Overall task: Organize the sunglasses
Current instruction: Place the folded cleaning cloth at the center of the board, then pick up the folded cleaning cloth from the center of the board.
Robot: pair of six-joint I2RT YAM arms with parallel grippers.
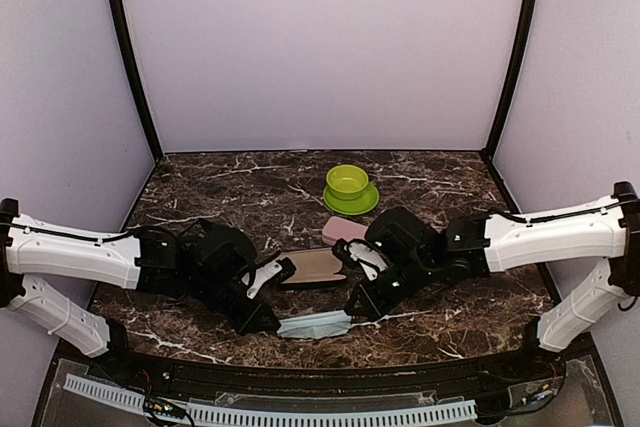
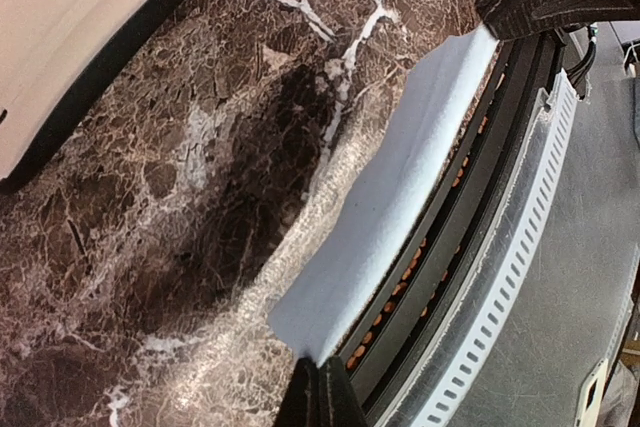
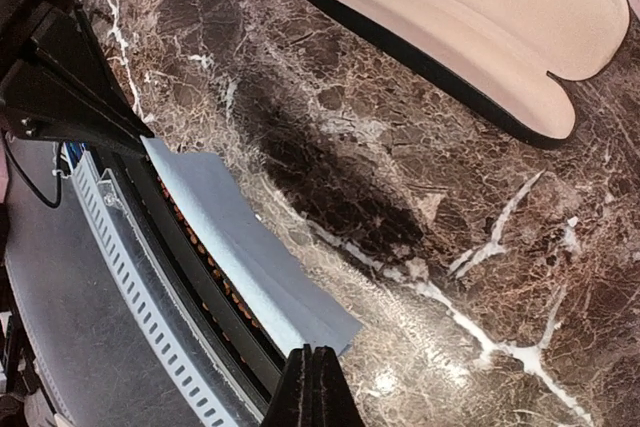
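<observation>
No sunglasses show in any view. Both grippers pinch a folded light blue-grey cloth point(image 1: 315, 325) by its ends, low over the table's near edge. My left gripper point(image 1: 278, 323) is shut on its left end; in the left wrist view the fingertips point(image 2: 320, 375) close on a corner of the cloth point(image 2: 400, 187). My right gripper point(image 1: 352, 315) is shut on the right end; the right wrist view shows its tips point(image 3: 313, 359) at the cloth's edge point(image 3: 240, 237). An open black case with a beige lining point(image 1: 315, 267) lies empty just behind the cloth.
A pink case point(image 1: 345, 229) lies behind the open case. A green bowl on a green saucer point(image 1: 347, 185) stands further back. The open case also shows in the left wrist view point(image 2: 70, 17) and the right wrist view point(image 3: 480, 27). A slotted white rail point(image 1: 300, 414) runs along the near edge.
</observation>
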